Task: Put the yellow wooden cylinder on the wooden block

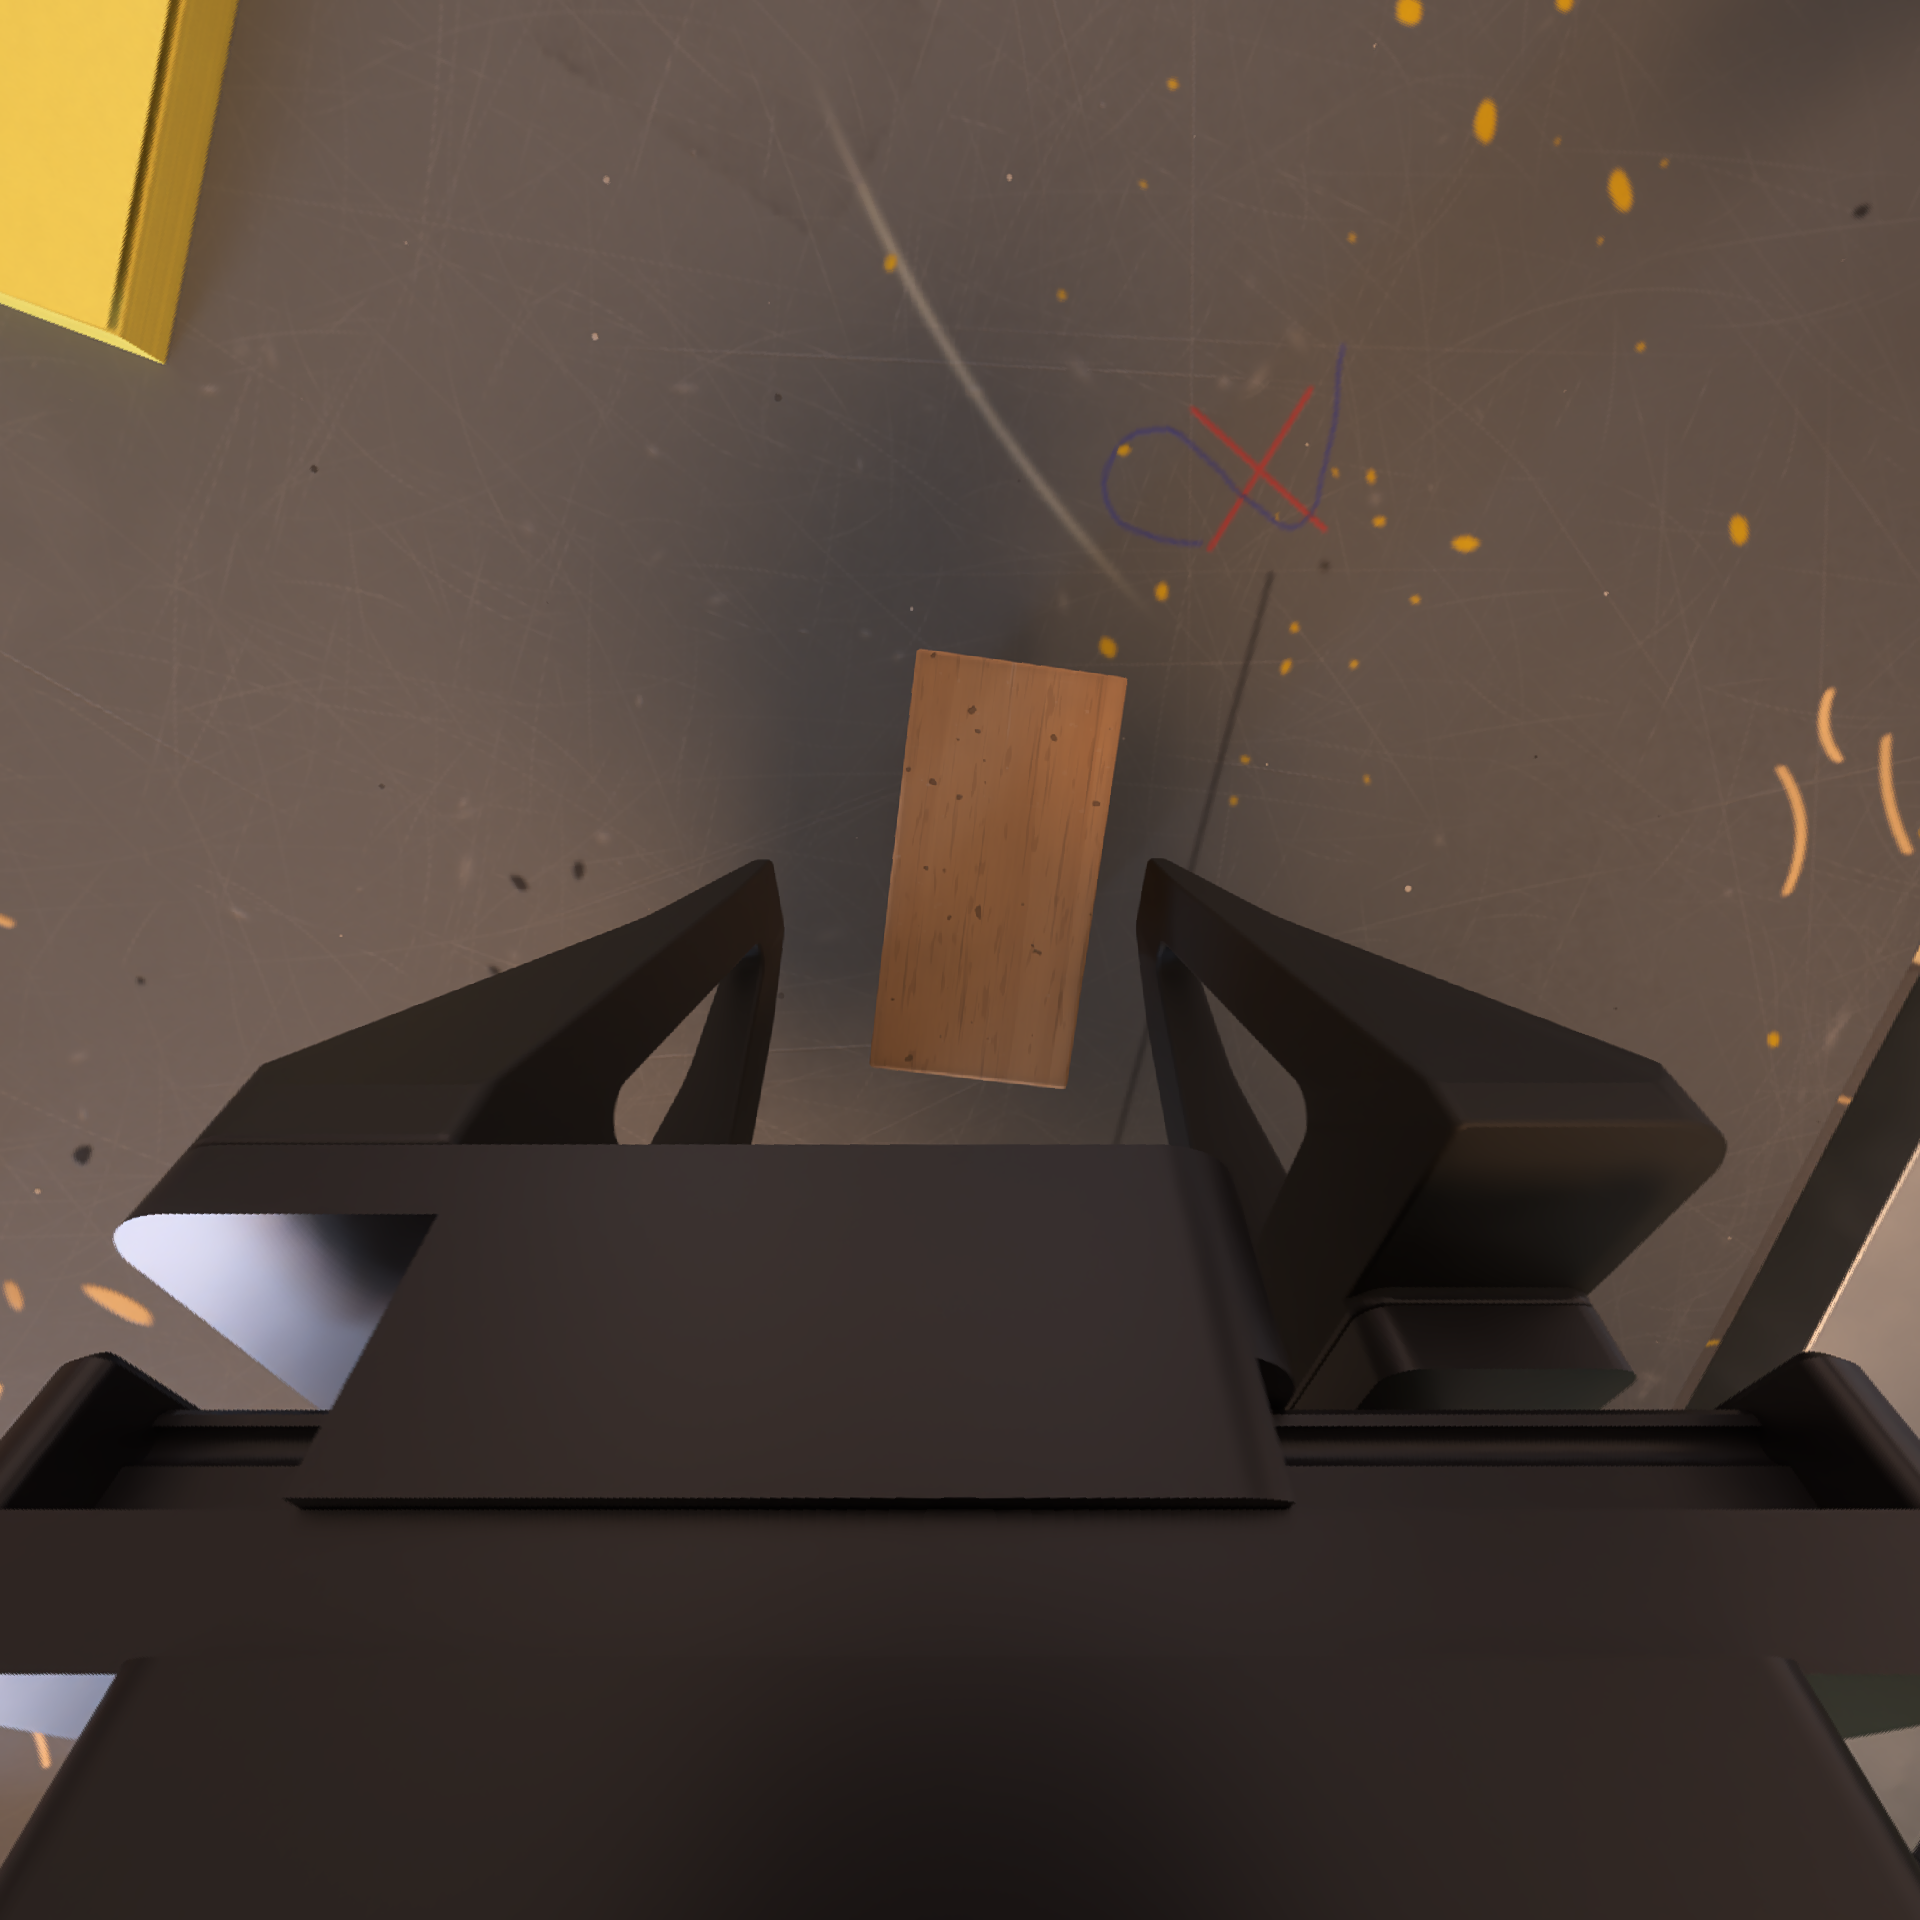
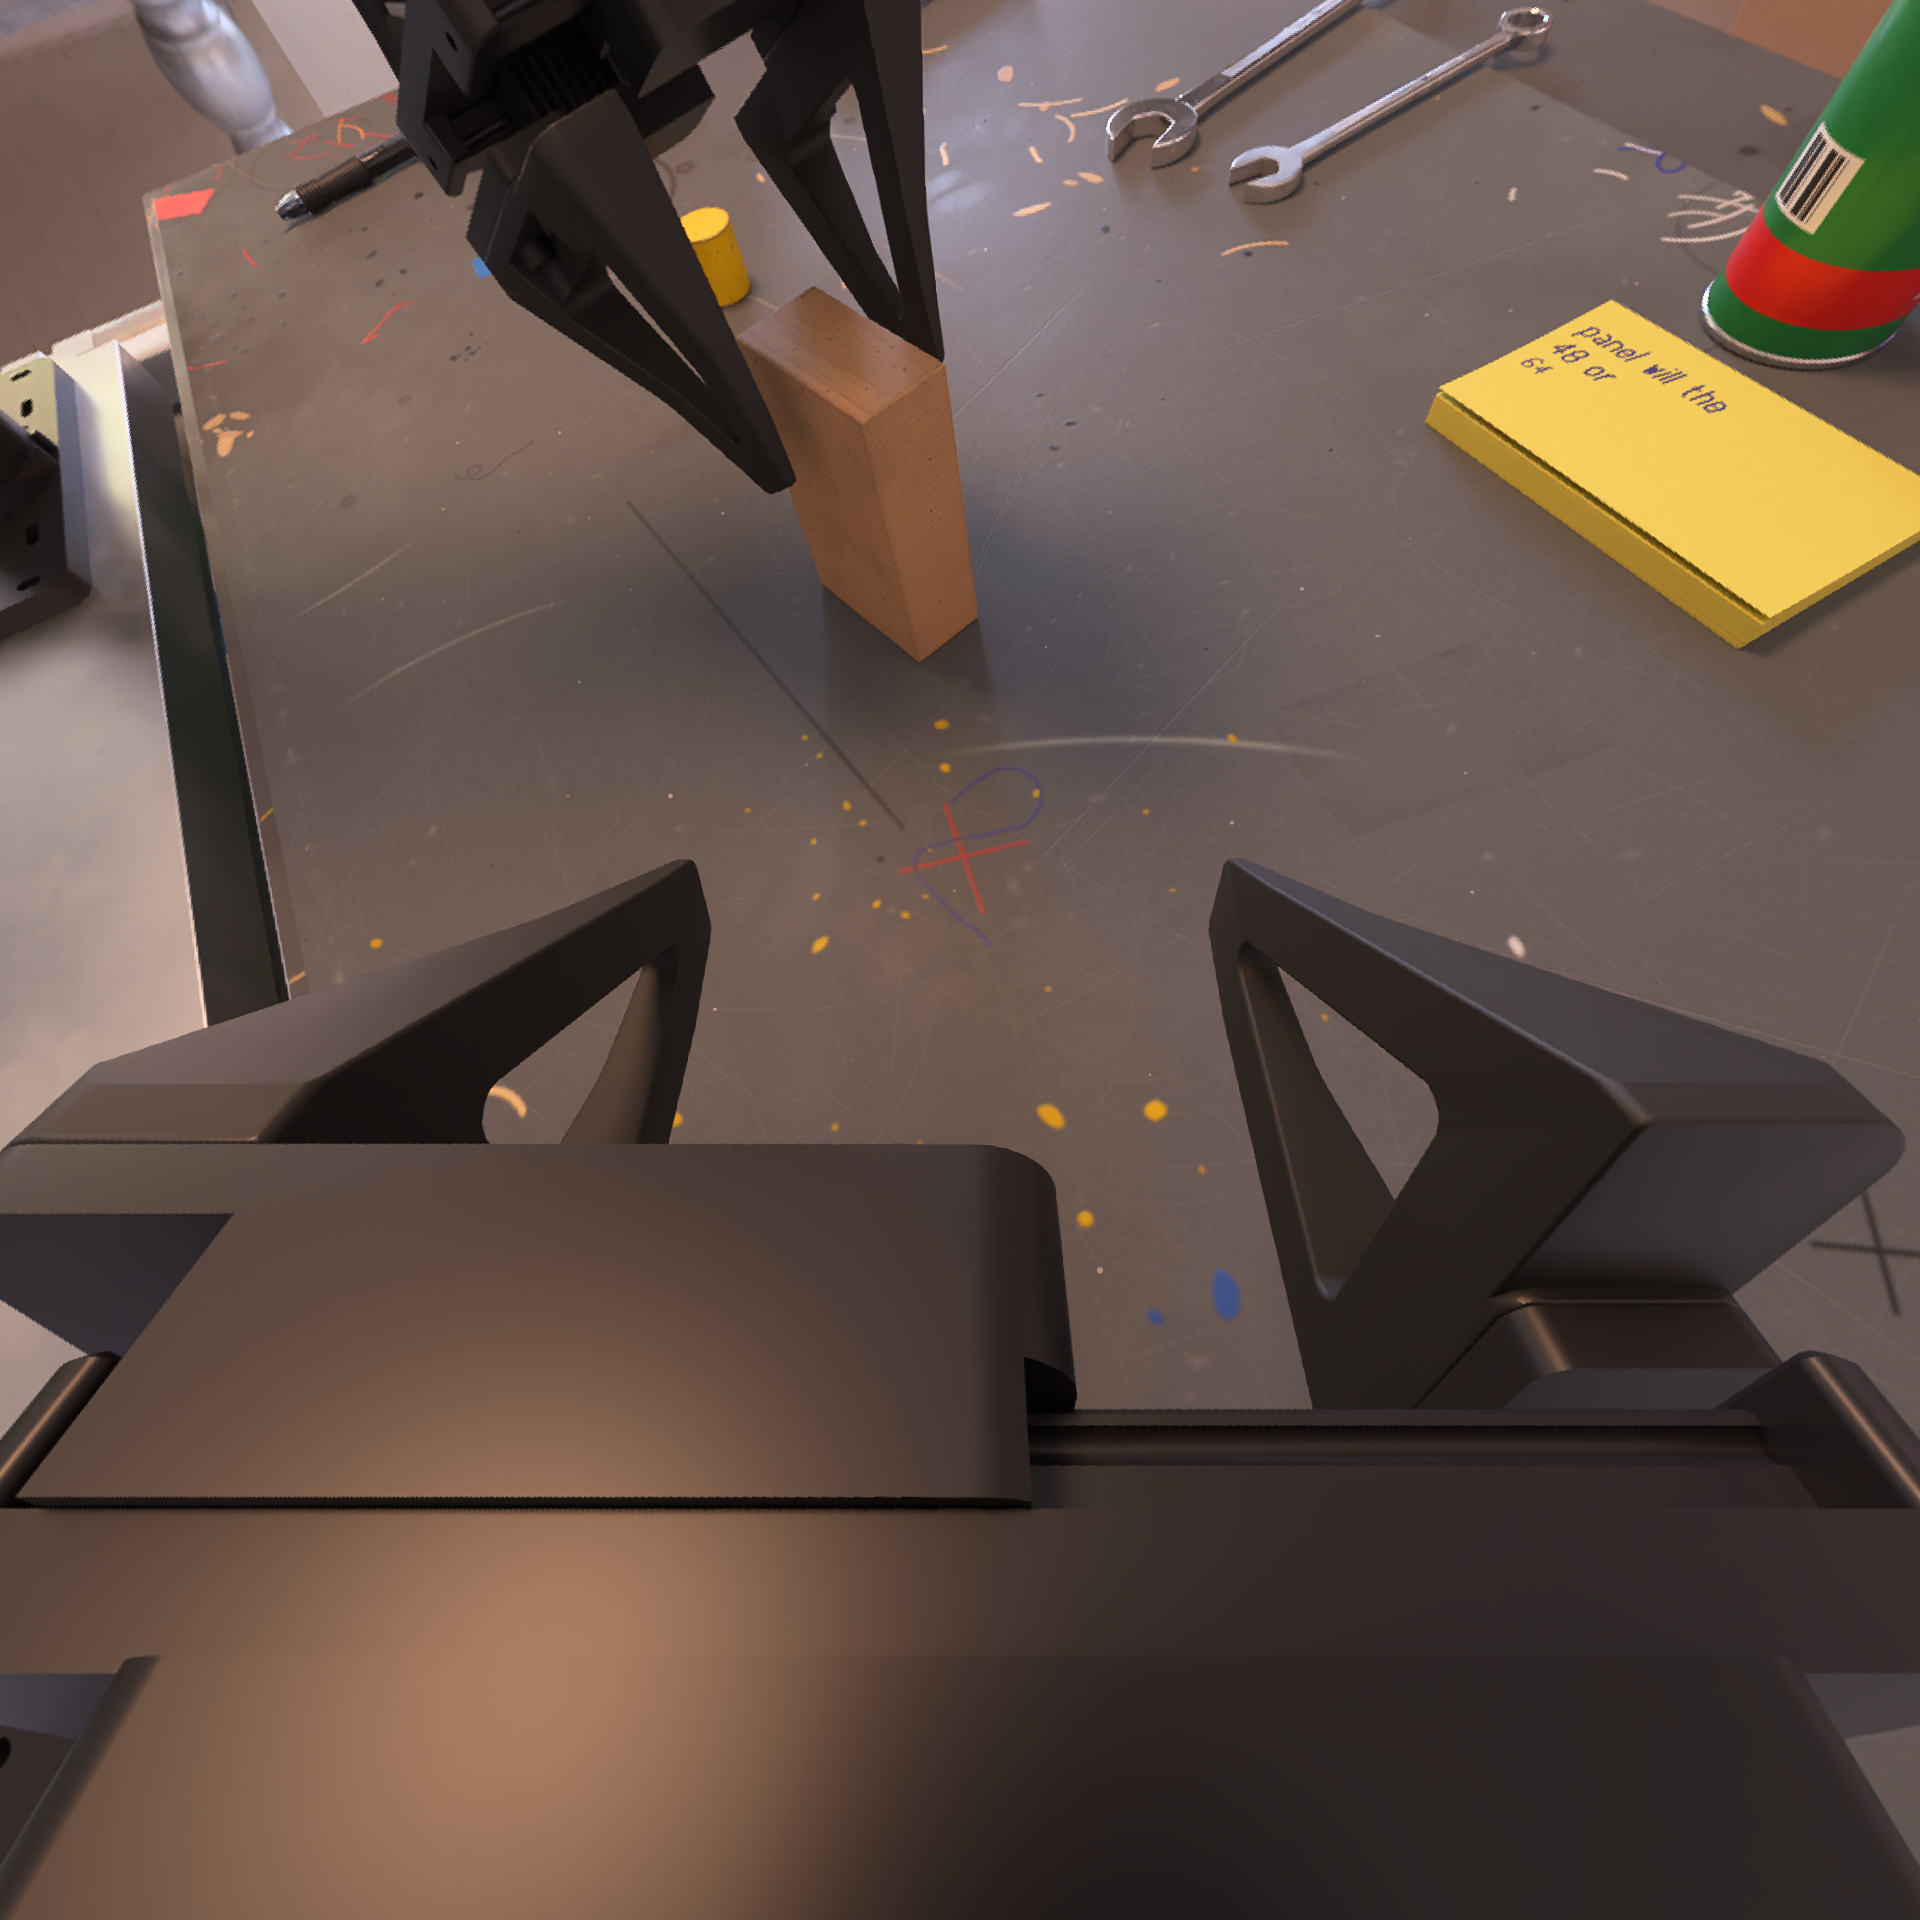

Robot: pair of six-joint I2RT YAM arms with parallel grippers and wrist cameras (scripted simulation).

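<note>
The wooden block stands upright on the grey table; the left wrist view looks down on its top face. My left gripper is open and empty, its fingers on either side of the block's top with a gap on each side; it also shows in the right wrist view. The yellow wooden cylinder stands on the table just behind the block, partly hidden by the left gripper's fingers. My right gripper is open and empty, low over the table, well in front of the block.
A yellow pad of notes lies to the right, also in the left wrist view. A green and red can stands behind it. Two wrenches and a pen lie at the back. The table's left edge is close.
</note>
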